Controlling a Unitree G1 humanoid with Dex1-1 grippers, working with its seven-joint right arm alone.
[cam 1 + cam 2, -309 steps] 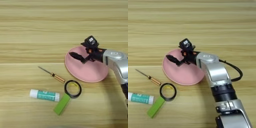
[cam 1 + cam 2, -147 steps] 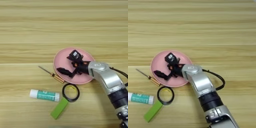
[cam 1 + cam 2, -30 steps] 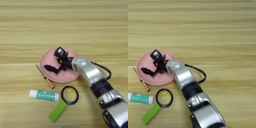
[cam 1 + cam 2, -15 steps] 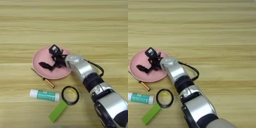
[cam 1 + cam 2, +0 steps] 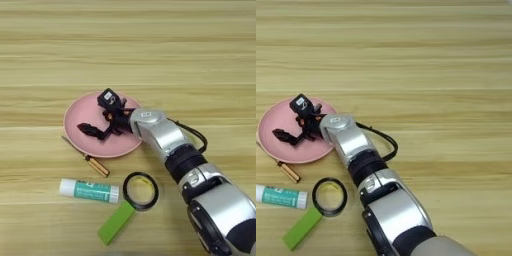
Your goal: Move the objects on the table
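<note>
Nearest the camera, the silver forearm (image 5: 165, 140) is running up from the bottom right corner, its lower end cut off by the picture's edge, and a black cable (image 5: 192, 135) is looping off its right side. Below and right of the pincer, the flat green block (image 5: 116, 222) is lying at a slant, its upper end just beside the black ring (image 5: 140, 191); left of the ring the white-and-teal glue stick (image 5: 90, 190) is lying flat. Just below the pincer, the amber-handled screwdriver (image 5: 96, 166) is lying with its thin shaft tucked against the plate's lower left rim. The right gripper (image 5: 92, 131) is reaching left, low over the pink plate (image 5: 80, 117), black fingers showing as a dark tangle; they are not gripping, but whether they are spread, cannot tell. The wooden table (image 5: 125, 45) is filling everything beyond.
</note>
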